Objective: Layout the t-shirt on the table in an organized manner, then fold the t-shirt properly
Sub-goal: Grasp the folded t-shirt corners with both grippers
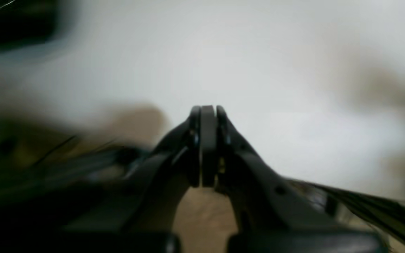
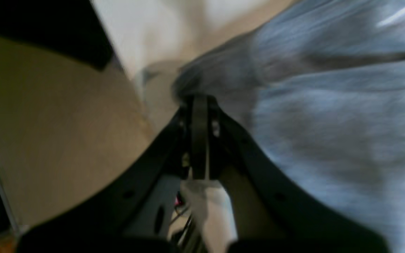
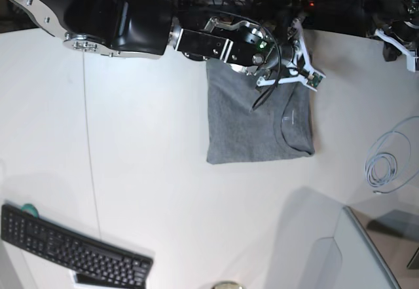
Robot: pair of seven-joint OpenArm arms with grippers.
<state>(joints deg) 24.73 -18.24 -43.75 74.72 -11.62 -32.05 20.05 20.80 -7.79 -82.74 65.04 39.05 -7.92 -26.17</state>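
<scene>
Grey t-shirt [image 3: 252,122], folded compact on bench [image 3: 150,158], lies below right pincer [image 3: 302,56], clamped w/ nothing visibly held, prob. tidying the fold.

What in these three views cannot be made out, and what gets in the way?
- Whether the right gripper pinches the t-shirt: right wrist view, motion blur.
- The t-shirt's far edge: base view, the right arm covers it.
- What lies under the left gripper: left wrist view, blurred; the jaws look closed.
- The left arm: base view, cut by the edge.
- The table front: base view, cropped.
</scene>
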